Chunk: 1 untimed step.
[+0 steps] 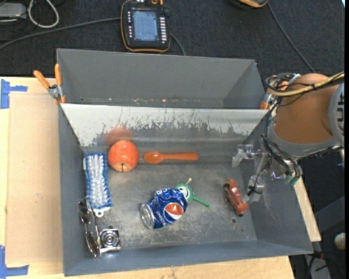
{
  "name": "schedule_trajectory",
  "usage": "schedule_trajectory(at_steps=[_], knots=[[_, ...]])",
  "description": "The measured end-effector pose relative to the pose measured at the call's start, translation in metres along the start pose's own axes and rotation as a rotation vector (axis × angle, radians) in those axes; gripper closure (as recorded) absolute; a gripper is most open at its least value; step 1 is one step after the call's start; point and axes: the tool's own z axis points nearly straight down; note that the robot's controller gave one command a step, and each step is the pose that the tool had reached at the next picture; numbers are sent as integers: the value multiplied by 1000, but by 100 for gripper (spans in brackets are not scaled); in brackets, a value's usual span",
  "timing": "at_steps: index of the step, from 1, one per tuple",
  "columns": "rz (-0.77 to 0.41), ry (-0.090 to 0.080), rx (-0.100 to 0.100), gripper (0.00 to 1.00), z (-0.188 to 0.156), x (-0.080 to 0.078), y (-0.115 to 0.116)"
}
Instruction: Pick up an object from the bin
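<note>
One small red toy-like piece (pixel 236 197) lies well right of the crushed blue can (pixel 166 207), close to the bin's (pixel 274 215) wall. The gripper (pixel 251 192) hangs just beside it — its opening cannot be told. The piece is probably light, rigid and uneven — grip across its narrow middle.

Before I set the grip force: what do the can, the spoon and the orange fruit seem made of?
Can: thin metal, likely aluminium, with a glossy blue print; it is crumpled.
Spoon: seemingly plastic, one even orange throughout.
Fruit: perhaps a plastic imitation, with smooth orange-red skin; real fruit cannot be ruled out.
</note>
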Motion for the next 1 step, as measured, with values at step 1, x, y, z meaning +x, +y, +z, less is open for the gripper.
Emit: schedule_trajectory(at_steps=[1], knots=[[-4,-7,1,0,-5,-2,1]])
